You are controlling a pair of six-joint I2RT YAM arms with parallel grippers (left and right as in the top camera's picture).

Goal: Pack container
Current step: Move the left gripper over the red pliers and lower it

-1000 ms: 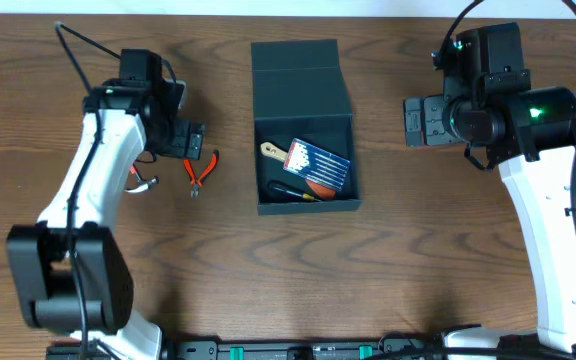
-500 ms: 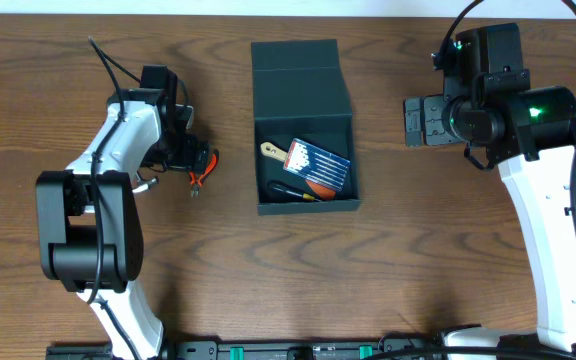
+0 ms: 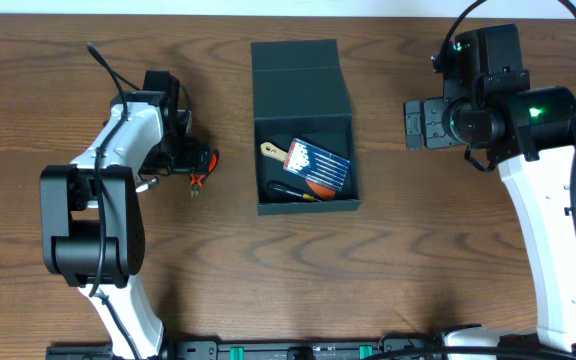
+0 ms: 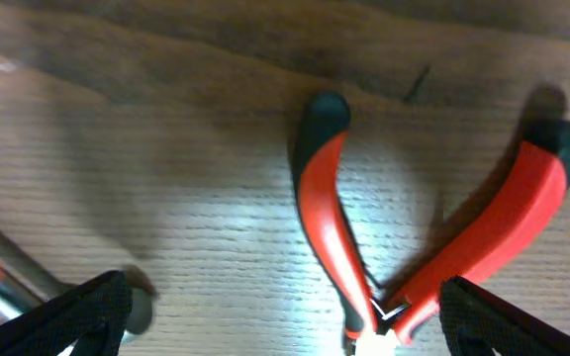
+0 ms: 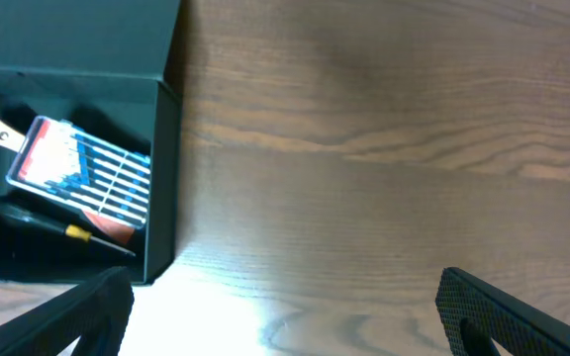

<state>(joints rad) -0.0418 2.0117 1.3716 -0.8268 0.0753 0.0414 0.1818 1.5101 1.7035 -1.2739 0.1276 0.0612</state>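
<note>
Your container sits mid-table between the two arms. Its flap lid is open toward the far edge, so box and lid together run long from the near side to the far side. It is matte, dark teal-grey and square-walled, and it holds a blue card pack and a black-and-yellow screwdriver. Your left gripper hangs over the red pliers, left of the box, with its jaws apart on either side of them. Your right gripper is to the right of the box, jaws apart over bare wood.
</note>
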